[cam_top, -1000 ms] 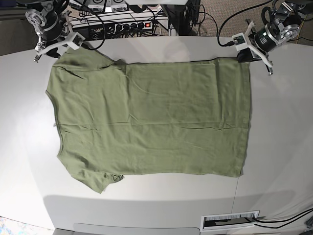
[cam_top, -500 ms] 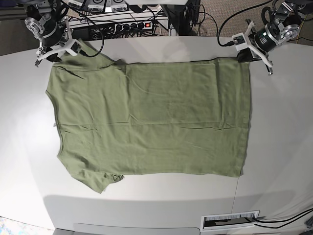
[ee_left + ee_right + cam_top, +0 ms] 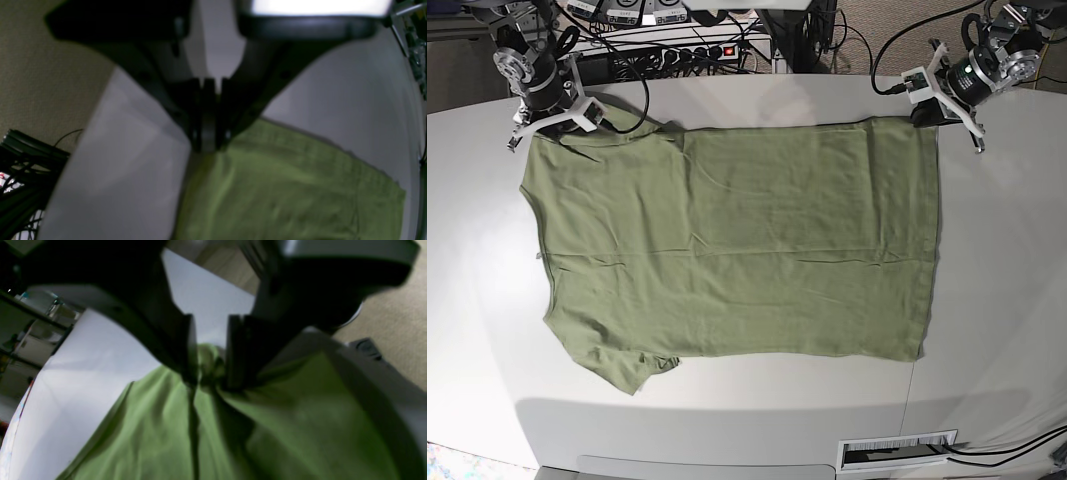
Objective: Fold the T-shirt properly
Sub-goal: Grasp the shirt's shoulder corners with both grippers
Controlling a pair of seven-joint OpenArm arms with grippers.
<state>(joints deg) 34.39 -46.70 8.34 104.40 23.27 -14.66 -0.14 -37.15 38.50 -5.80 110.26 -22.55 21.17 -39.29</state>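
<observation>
The T-shirt (image 3: 737, 245) lies spread flat on the white table (image 3: 997, 300), with its sleeves and neckline toward the left side of the base view and its bottom hem toward the right side. One sleeve (image 3: 632, 370) is at the near left, and the other is at the far left under the right gripper (image 3: 555, 122).

The right gripper is at the far left corner of the shirt. In the right wrist view its two dark fingers (image 3: 181, 336) stand a little apart, and a bunched fold of the green fabric (image 3: 208, 363) sits between them, so it is closing on the sleeve cloth. From there the fabric falls away in soft folds.

The left gripper (image 3: 932, 112) is at the far right corner of the shirt, at the end of the hem. In the left wrist view its fingers (image 3: 206, 110) are pressed together, and their tips meet the corner of the green cloth (image 3: 213, 156). The picture is blurred, so I cannot tell if cloth is really caught between them.

Behind the table, at the far side, there are black cables and a power strip (image 3: 697, 50)
</observation>
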